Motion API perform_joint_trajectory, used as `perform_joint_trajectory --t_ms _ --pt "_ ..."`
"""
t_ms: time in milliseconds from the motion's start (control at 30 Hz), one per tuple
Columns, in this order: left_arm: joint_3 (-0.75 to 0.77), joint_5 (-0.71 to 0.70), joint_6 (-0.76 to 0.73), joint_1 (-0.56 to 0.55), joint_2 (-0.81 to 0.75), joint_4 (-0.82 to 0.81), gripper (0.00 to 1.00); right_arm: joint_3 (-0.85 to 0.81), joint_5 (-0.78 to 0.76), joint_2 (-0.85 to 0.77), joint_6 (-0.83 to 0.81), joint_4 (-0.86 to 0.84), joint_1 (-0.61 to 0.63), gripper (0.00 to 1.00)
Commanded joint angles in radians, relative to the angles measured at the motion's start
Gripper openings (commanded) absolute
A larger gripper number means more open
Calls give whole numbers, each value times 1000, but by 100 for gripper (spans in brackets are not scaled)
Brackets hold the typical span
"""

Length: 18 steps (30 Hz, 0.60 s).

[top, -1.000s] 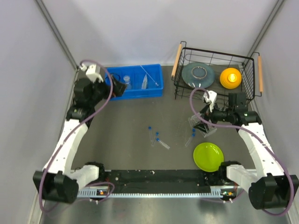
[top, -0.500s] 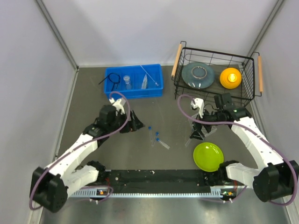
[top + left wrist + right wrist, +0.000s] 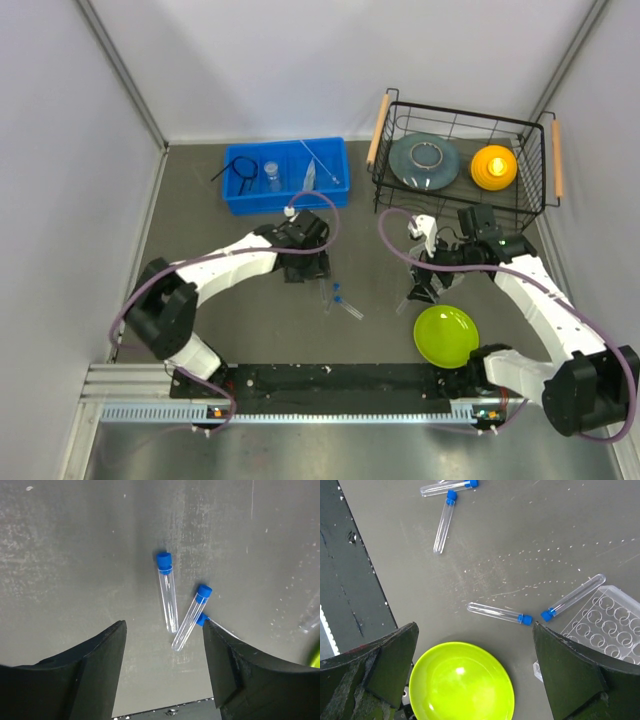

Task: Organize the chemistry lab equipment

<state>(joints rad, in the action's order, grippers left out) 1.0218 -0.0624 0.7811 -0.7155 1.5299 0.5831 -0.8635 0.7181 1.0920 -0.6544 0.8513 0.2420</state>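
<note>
Loose on the dark desk, five thin clear tubes with blue caps, in two clusters near the middle. Three of them under the left hand. Through its own camera, one straight tube with the cap at the far end and a second slanted just beside it. A third almost wholly hidden behind the right-side finger, only the cap peeping out. Left hand spread wide above these, gripping nothing.

Further right, two more tubes lying with caps nearly meeting, between the green plate and the clear rack of round holes. One of the pair just beside the rack's edge. Rack flat on the desk, one corner covered by a finger of the right hand. Right hand likewise wide apart, hovering over the pair and the plate's rim, empty.

Along the far side, a blue bin holding a small clear jar, a black ring on a rod and a clear packet. Right of the bin, a wire basket with a grey dish and an orange bowl inside.
</note>
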Motion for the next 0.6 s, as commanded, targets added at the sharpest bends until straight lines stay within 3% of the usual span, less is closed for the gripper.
perform_joint_trajectory --t_ms 0,100,333,567 --pt "132 -109 27 -47 131 101 66 14 14 -40 -8 -41 6 99" --pt "213 -128 20 -65 225 161 54 20 14 -53 -8 -47 6 99" --pt "296 -180 12 -99 322 205 48 38 18 -81 -10 -60 6 99" --pt "313 -183 10 -101 381 221 31 52 29 -89 -10 -74 6 99"
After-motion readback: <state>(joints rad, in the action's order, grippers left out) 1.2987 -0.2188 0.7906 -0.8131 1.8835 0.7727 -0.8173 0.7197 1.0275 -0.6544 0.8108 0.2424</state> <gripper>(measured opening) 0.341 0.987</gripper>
